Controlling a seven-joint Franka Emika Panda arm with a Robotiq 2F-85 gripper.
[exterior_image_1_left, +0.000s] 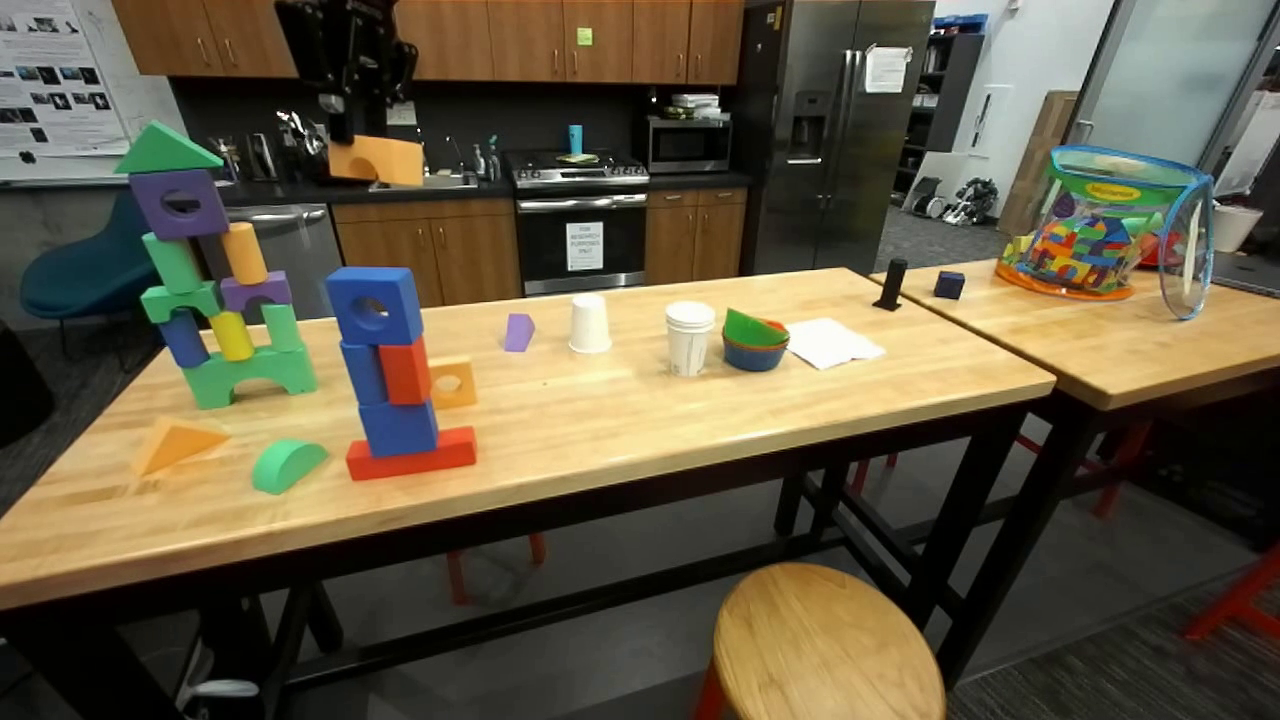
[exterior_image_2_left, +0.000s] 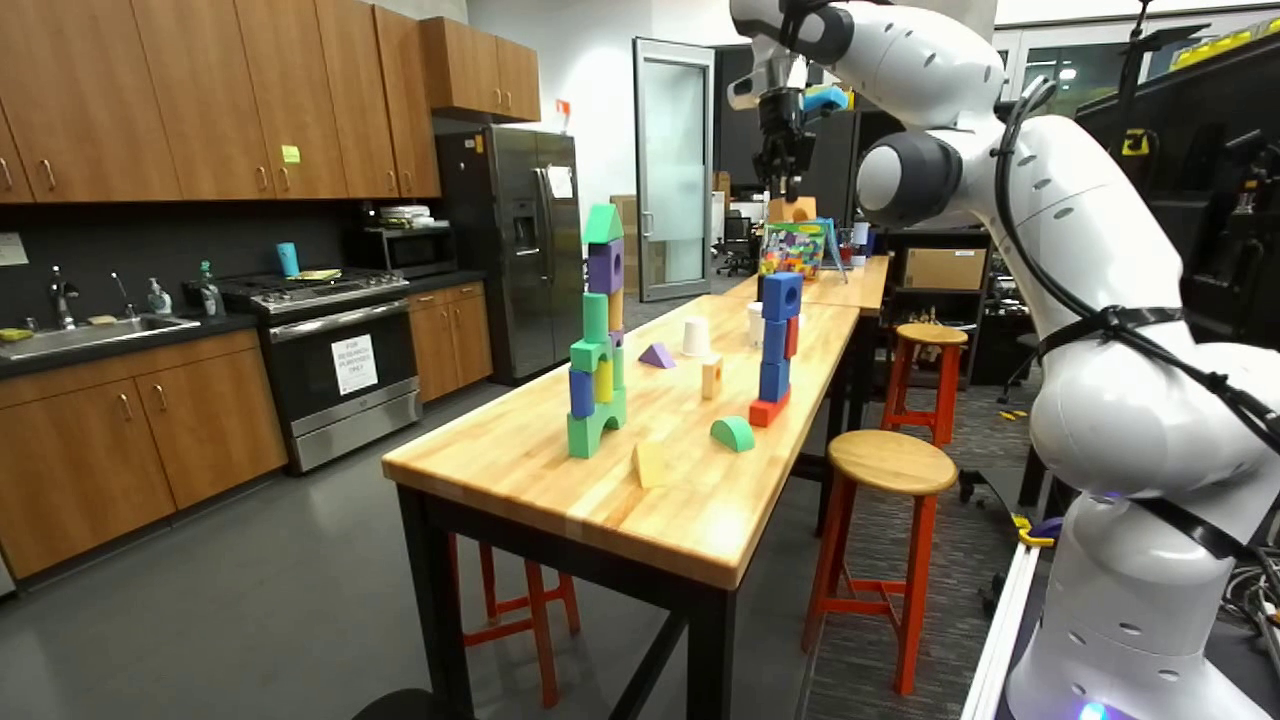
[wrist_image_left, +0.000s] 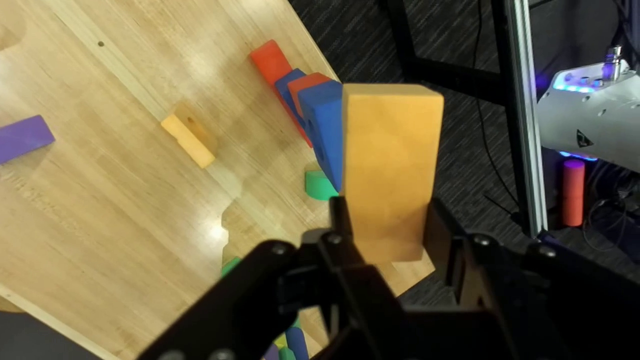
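Tabletop (exterior_image_1_left: 600, 430), two block towers (exterior_image_1_left: 180, 265) (exterior_image_1_left: 398, 372), tool (wrist_image_left: 386, 207) gripping one orange block (wrist_image_left: 392, 155)

In exterior view, from centre: stove (exterior_image_1_left: 582, 212) at eleven o'clock, microwave (exterior_image_1_left: 686, 146) at twelve, fridge (exterior_image_1_left: 832, 140) at one, wooden stool (exterior_image_1_left: 830, 645) at five.
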